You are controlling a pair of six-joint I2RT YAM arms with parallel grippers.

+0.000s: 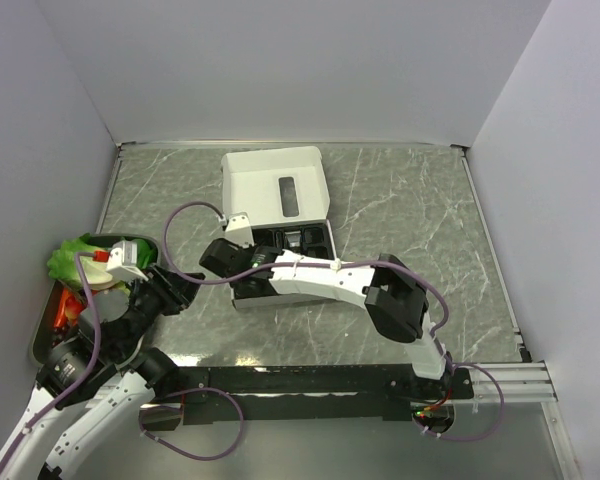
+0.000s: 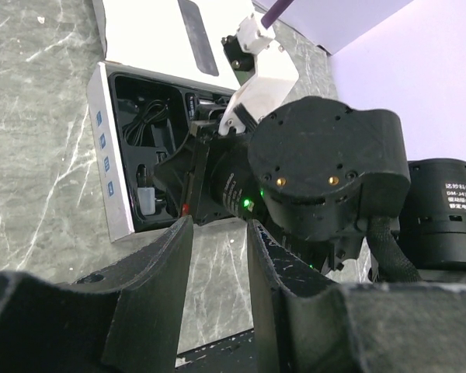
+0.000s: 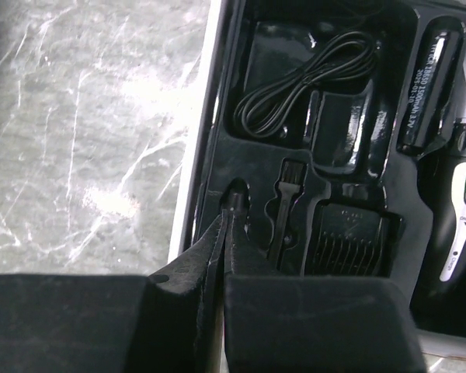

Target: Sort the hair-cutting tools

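Reaching across the table (image 1: 410, 220) from the right, the R arm (image 1: 330, 280) had its wrist over the white cardboard box (image 1: 270, 180), which sat open near mid-table w/ its lid folded back. In the right wrist view we saw the R jaws closed to a thin slit, fingers (image 3: 188, 264) pressed almost flat together. Their tips were above the black moulded insert (image 3: 338, 132), over a small black piece (image 3: 235, 200). All the hair-cutting tools we could see lay in the insert. The coiled black cord (image 3: 303, 81) was in the upper pocket, a small brush (image 3: 286, 198) just beside the fingertips and a black comb attachment (image 3: 348, 242) next to it. A black bar w/ white lettering (image 3: 431, 85) lay further right, and the black-and-silver clipper (image 3: 462, 206) at the view's right edge. The L arm (image 1: 130, 310) hung just left of the box's near corner. The L jaws stood parted w/ nothing btwn them, pointing at the box and the R wrist.
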